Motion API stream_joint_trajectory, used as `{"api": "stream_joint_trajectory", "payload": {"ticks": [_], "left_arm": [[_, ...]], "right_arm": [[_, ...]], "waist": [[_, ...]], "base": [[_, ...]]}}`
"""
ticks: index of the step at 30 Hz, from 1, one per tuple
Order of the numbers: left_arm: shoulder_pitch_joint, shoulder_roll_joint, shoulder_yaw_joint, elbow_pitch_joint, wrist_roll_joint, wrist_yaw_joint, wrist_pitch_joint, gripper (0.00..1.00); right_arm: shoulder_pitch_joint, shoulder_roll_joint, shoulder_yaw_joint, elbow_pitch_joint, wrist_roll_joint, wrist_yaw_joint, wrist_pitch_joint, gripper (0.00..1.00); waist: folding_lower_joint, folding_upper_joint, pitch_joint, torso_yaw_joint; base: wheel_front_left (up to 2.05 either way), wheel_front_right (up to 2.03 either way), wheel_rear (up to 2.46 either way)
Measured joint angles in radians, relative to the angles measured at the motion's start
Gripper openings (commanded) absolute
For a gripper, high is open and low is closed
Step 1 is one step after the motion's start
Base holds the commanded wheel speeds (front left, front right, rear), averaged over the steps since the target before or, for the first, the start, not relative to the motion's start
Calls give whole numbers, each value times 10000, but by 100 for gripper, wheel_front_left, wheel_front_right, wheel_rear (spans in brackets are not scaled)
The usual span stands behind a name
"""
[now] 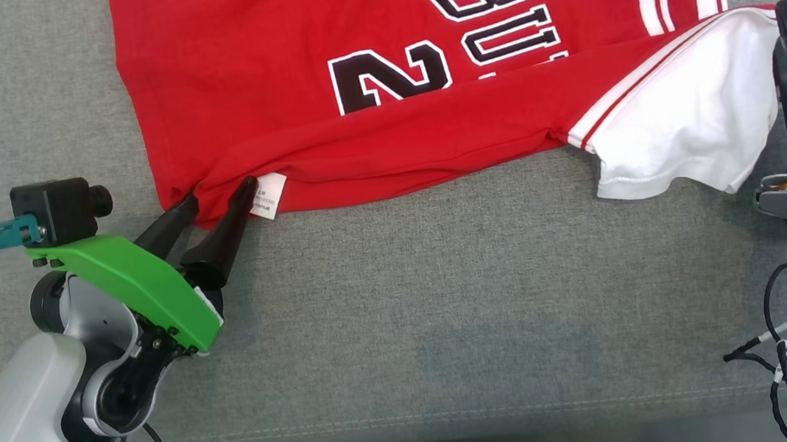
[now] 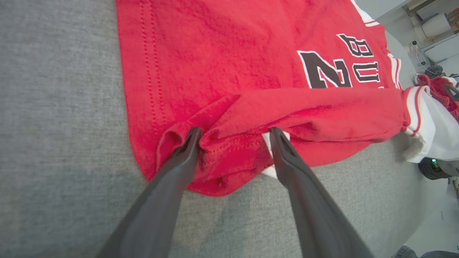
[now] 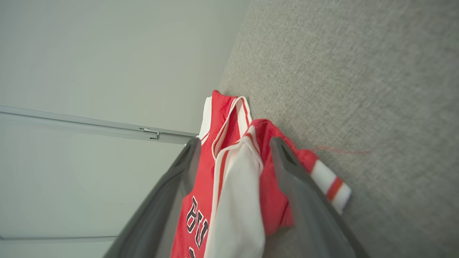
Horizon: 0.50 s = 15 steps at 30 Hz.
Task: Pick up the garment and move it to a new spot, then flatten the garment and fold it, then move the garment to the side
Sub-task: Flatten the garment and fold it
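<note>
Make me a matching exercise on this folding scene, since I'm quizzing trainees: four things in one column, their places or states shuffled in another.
1 left gripper
2 right gripper
3 white sleeve
4 care label

A open around the sleeve
B open at the jersey's hem corner
C poking out from under the hem
D partly on the grey surface, at the robot's right

Pairs: 1-B, 2-A, 3-D, 4-C

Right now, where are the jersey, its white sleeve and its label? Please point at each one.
jersey [image 1: 259,80], head view, on the plain red body left of the number.
sleeve [image 1: 686,121], head view, on the middle of the white cloth.
label [image 1: 267,195], head view, on the white tag at the hem.
</note>
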Motion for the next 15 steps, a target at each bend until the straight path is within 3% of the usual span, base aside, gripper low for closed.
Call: {"api": "stream_joint_trajectory", "payload": {"ticks": [6,15], "left_arm": [[152,-142,100,493,-54,-54,-410,100],[1296,-453,109,748,-75,-52,-1131,100]], "right_arm": [[69,81,40,295,-17,0,-42,100],[578,-270,604,-347,-1127,8,-305,100]], "waist": [[0,0,-428,40],[0,0,-1297,62]], "base": [[0,0,0],[0,0,0]]}}
